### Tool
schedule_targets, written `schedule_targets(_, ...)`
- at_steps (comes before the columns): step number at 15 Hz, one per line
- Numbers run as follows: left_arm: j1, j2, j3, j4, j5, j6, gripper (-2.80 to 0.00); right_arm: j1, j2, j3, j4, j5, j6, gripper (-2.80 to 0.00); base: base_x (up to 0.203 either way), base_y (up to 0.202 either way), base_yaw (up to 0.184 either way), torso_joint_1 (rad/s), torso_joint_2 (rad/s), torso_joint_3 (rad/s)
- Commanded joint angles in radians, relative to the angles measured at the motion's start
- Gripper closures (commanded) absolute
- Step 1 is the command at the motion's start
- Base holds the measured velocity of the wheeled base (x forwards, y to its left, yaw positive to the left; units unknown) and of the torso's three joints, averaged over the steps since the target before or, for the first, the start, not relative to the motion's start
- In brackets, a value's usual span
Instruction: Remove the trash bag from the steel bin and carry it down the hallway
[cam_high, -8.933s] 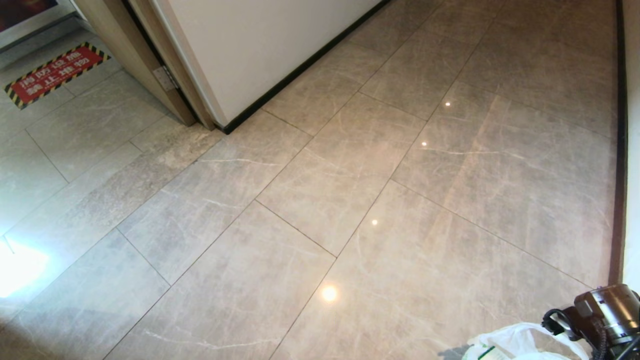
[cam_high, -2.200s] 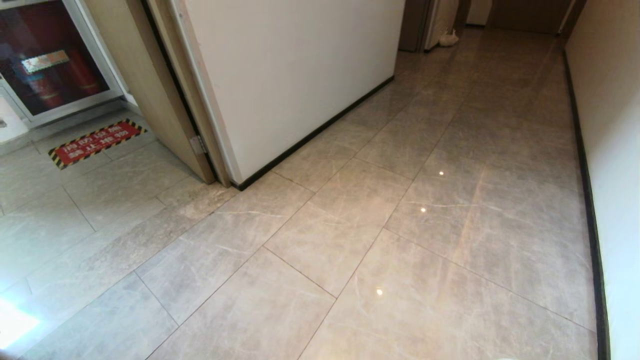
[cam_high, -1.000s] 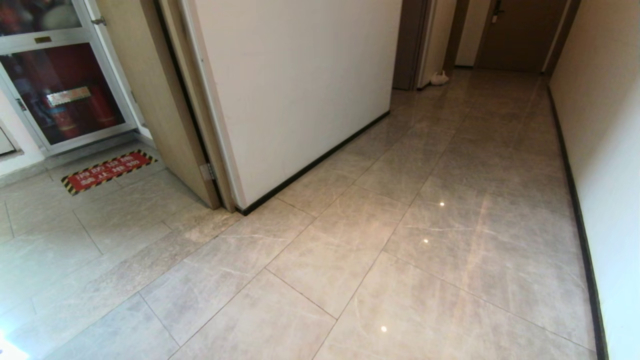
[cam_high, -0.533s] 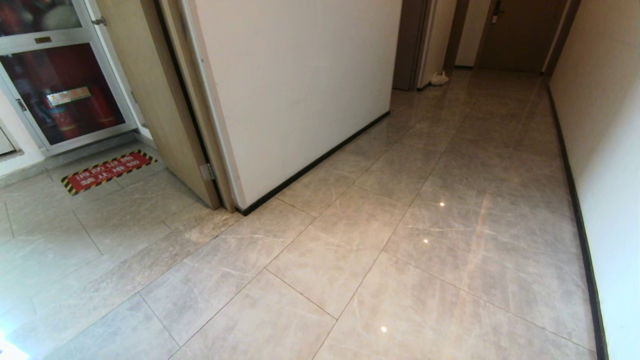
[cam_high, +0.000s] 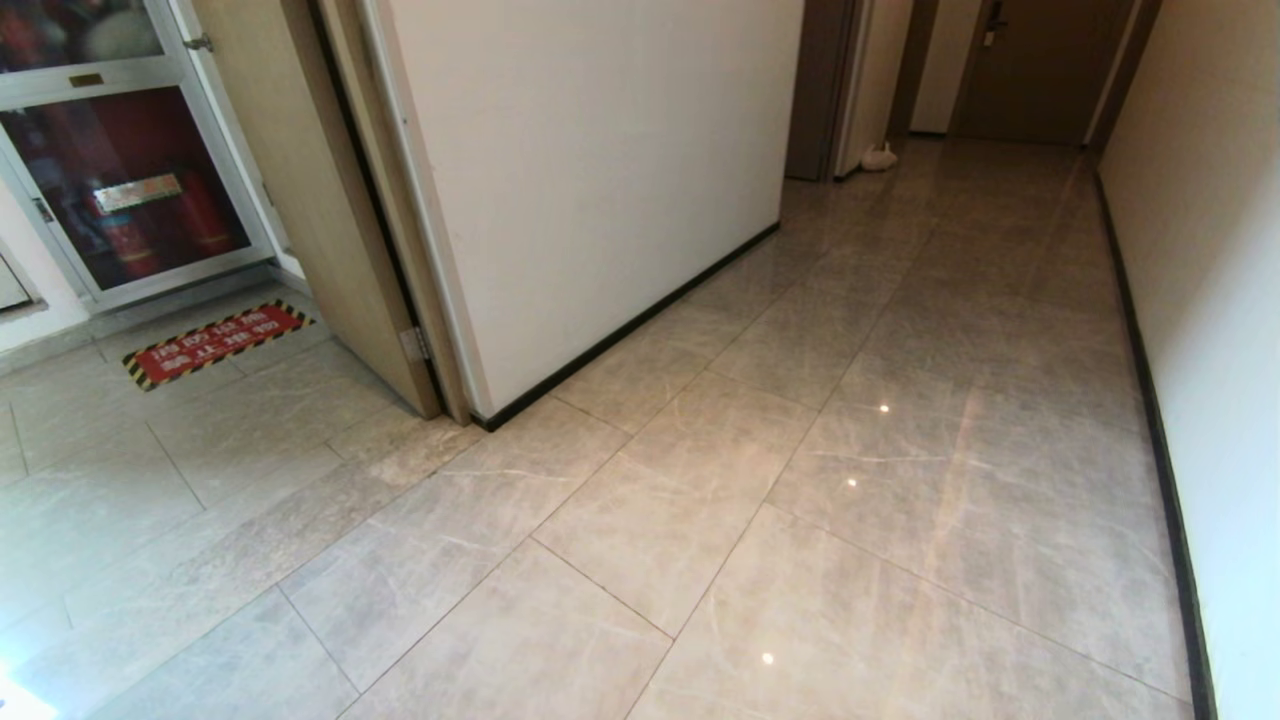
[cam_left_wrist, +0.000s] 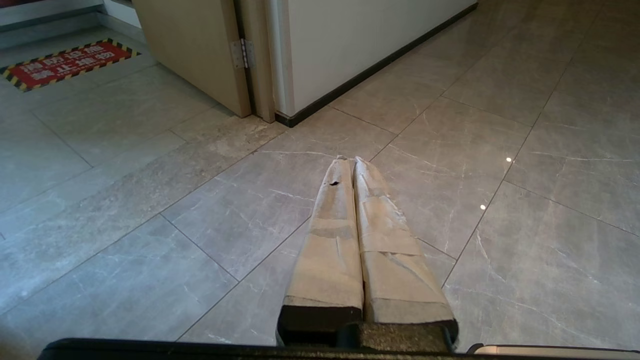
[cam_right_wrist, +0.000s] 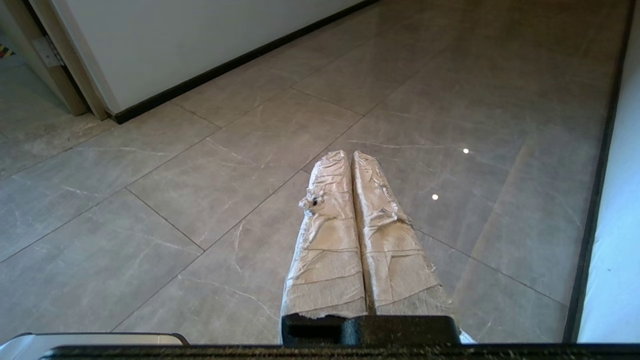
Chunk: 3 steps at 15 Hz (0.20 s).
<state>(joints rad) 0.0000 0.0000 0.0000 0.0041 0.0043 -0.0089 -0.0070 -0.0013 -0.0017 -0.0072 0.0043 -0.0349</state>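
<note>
Plainly above the hallway (cam_high: 900, 450) — left fingers (cam_left_wrist: 330, 240), right fingers (cam_right_wrist: 327, 240), each pair together.

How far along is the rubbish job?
Reached: the glossy grey marble-tiled hallway. In hand: nothing; the left gripper and right gripper are shut on nothing. A small white bag shows far down the hallway but no bin, so what is left cannot be told.

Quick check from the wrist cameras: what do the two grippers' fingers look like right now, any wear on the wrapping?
Left gripper: two long tapered fingers wrapped in beige tape, fairly smooth, a small dark hole near one tip, black base. Right gripper: the same shape, but the tape on its fingers is crinkled and shinier, frayed with a small tear partway along one finger, black mount below.
</note>
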Motion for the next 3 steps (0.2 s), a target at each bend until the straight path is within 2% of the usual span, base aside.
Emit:
schedule_targets(1, 0.0, 0.0, 0.0, 0.0, 0.0, -0.002, 0.0, -0.001, 0.001, 0.0, -0.002, 0.0, -0.002, 0.0, 0.0, 0.0, 0.0, 0.0, 0.0, 0.0)
schedule_targets(3, 0.0, 0.0, 0.0, 0.0, 0.0, 0.0, 0.0, -0.001, 0.001, 0.0, -0.002, 0.002, -0.002, 0.0, 0.0, 0.0, 0.0, 0.0, 0.0, 0.0)
